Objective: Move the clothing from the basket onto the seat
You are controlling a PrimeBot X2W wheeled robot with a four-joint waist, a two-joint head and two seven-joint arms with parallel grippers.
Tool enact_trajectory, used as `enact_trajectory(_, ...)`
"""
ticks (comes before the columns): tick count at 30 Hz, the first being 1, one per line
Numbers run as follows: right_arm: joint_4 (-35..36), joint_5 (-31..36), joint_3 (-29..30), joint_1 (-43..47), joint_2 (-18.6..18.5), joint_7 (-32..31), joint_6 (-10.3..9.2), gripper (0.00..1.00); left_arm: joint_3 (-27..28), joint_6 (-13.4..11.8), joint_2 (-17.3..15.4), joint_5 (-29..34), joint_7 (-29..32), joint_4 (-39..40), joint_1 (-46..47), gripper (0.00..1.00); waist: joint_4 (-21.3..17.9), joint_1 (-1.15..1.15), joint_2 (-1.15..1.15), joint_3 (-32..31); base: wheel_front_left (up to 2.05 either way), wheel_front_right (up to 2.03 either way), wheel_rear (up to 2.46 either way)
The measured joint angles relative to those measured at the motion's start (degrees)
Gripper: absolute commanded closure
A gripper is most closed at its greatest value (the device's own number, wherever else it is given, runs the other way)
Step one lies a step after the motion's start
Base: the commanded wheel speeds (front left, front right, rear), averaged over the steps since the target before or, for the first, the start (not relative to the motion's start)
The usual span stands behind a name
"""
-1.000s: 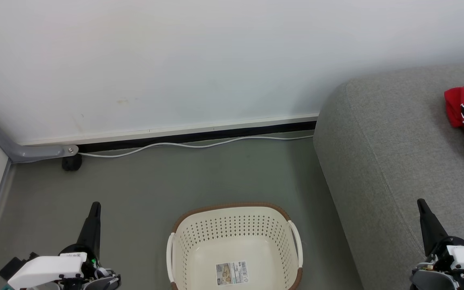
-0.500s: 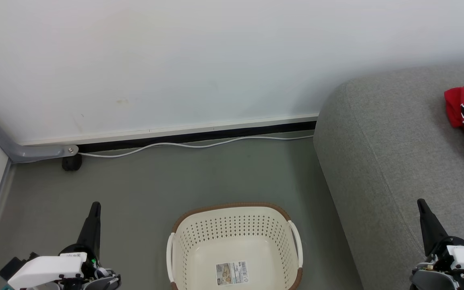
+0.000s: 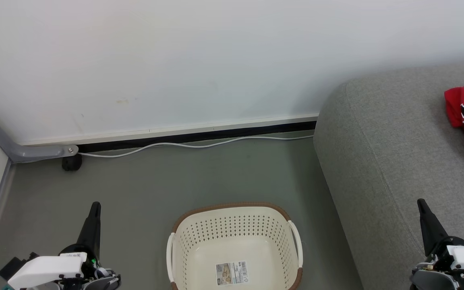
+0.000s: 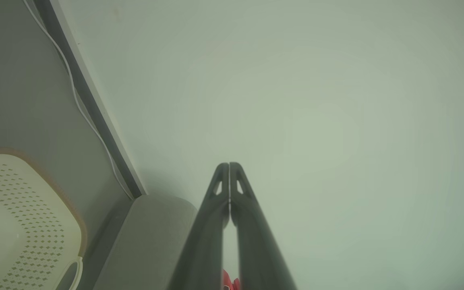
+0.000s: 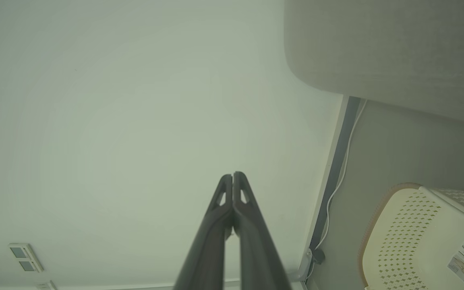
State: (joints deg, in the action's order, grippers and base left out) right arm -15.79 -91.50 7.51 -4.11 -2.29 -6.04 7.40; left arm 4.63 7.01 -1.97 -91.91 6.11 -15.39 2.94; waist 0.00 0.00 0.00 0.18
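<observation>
Nearest the camera in the head view, the left gripper (image 3: 94, 208) sits at the lower left above the grey floor (image 3: 143, 181). Its two dark fingers are pressed together and hold nothing. The left wrist view shows the same: both fingers meet at the tips against a plain wall. The right gripper (image 3: 421, 203) sits at the lower right, in front of the sofa, and is likewise closed and empty.

Between the two grippers, on the floor, stands the cream perforated laundry basket (image 3: 232, 206) with its brown rim and white side handles. The part of its inside that shows holds nothing but a label sticker (image 3: 232, 273) on the bottom. Its near end is cut off by the picture's lower edge.

Just to the right of the basket rises the rounded end of the grey fabric sofa (image 3: 393, 145). Farther along its seat, at the right edge of the picture, lies the red clothing (image 3: 463, 106), crumpled, with white trim and a black-and-white patch. It runs out of frame, so whether it is one garment or two cannot be told.

Beyond, a white cable (image 3: 195, 145) trails along the foot of the pale wall (image 3: 216, 60).

The task looks not yet begun: the clothing rests on the sofa, well apart from the basket, and neither gripper carries anything. What remains is to put the clothing in the basket.
</observation>
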Motion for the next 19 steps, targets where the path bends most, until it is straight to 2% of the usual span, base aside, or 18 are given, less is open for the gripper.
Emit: enact_trajectory(19,0.0,0.0,0.0,0.0,0.0,0.0,0.0,1.0,0.01,0.0,0.0,0.0,0.0,0.0,0.0,1.0,0.0,0.0,0.0,0.0,0.0,0.0,0.0)
